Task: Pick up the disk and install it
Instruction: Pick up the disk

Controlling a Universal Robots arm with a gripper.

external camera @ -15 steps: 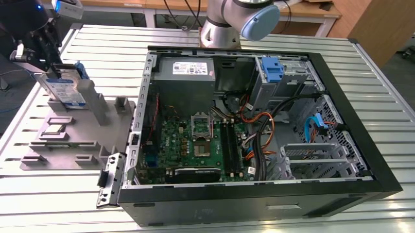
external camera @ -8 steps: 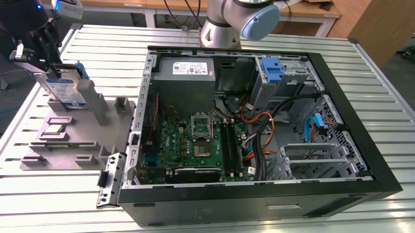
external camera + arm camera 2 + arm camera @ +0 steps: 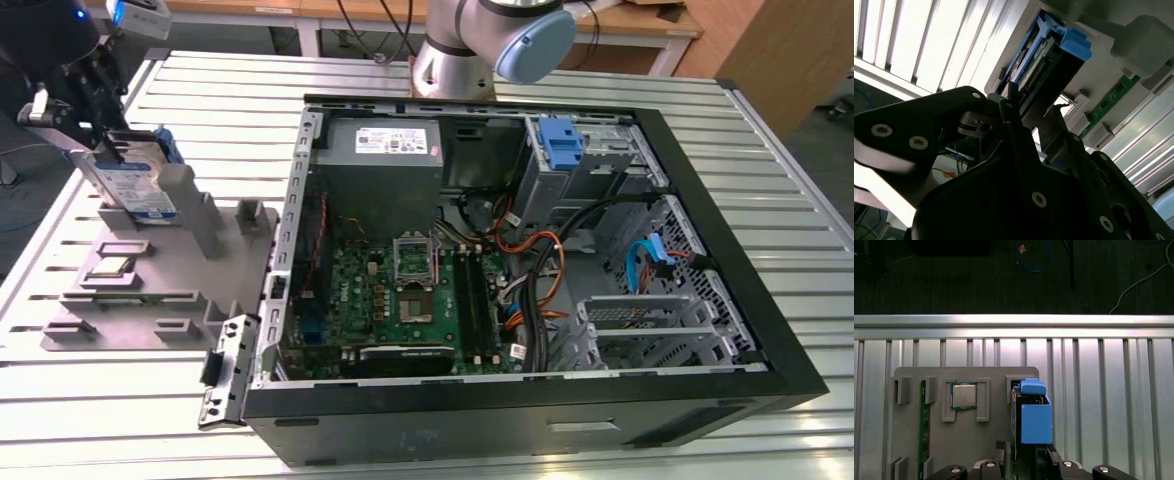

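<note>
Exterior view's left: gripper point(image 3: 112, 155) at the disk point(image 3: 138, 192) standing in grey holder point(image 3: 140, 300), jaws each side, can't tell if squeezing; best grip square & lift straight up.

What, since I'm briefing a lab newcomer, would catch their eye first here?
The open computer case, its green motherboard exposed, dominates the middle of the exterior view. At that view's upper left, the hand hangs right at the disk, which stands upright in a grey fixture tray on the slatted metal table.
</note>
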